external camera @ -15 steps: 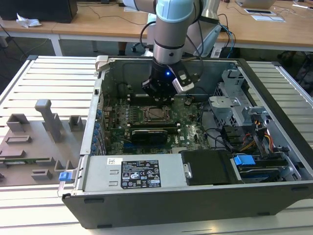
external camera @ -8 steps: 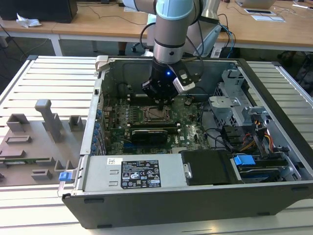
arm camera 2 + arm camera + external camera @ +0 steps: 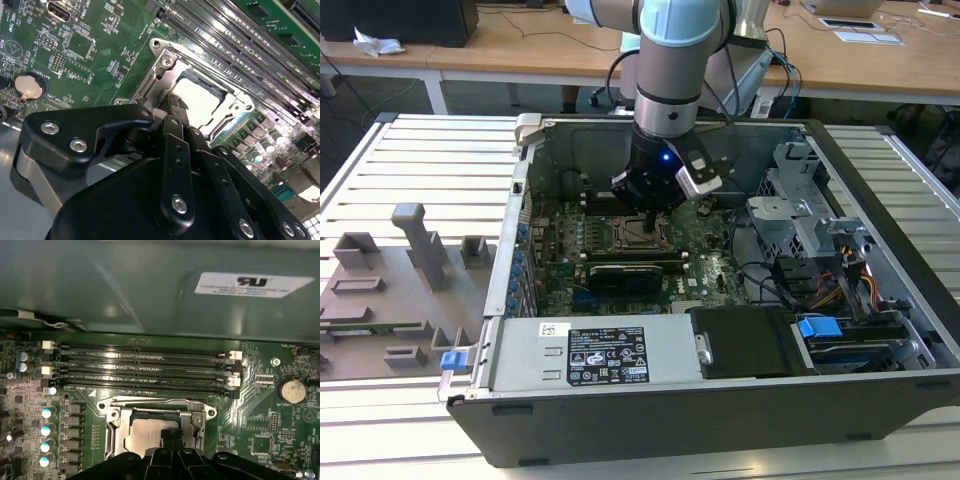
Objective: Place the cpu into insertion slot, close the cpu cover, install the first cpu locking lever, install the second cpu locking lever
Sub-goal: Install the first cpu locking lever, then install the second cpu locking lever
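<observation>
gripper [image 3: 650,205] low over slot [image 3: 155,432] inside open PC case [image 3: 880,250] | cpu [image 3: 197,100] in slot, cover [image 3: 165,62] down around it | jaws at cpu edge, shut, empty | labels unread

The pale silver-beige square cpu [image 3: 150,432] lies flat in the dark square insertion slot [image 3: 216,90], framed by the thin silver-grey metal cpu cover [image 3: 116,426] (closed down over it), on the green board.

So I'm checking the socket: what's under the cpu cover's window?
Through the cpu cover window the pale cpu top shows, seated. The gripper hides its near edge; the insertion slot beneath is covered.
</observation>
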Motion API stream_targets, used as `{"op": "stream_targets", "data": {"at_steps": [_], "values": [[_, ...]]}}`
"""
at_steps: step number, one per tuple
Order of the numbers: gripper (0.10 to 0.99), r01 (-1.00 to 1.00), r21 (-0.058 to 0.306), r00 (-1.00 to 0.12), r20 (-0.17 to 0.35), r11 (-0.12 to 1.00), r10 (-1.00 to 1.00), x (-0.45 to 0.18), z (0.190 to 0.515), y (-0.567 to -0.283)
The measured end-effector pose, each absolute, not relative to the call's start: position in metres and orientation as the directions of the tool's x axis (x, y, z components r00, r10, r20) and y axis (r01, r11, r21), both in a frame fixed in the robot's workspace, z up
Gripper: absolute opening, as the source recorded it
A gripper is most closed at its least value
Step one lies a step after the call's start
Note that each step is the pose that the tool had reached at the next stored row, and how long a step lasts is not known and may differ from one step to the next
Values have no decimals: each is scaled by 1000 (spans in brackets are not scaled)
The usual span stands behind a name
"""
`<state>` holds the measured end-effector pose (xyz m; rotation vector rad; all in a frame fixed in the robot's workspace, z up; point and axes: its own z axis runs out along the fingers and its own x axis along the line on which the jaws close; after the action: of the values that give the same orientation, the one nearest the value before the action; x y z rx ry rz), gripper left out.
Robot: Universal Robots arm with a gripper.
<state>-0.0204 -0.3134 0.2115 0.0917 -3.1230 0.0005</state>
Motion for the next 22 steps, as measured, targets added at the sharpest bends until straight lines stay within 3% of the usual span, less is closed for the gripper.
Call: {"op": "stream_targets", "data": {"at_steps": [14,22], "values": [[106,-59,-5,-998,17,998,-59,-20,252,-313],[106,-59,-6,-998,18,998,-59,-20,257,-313]]}}
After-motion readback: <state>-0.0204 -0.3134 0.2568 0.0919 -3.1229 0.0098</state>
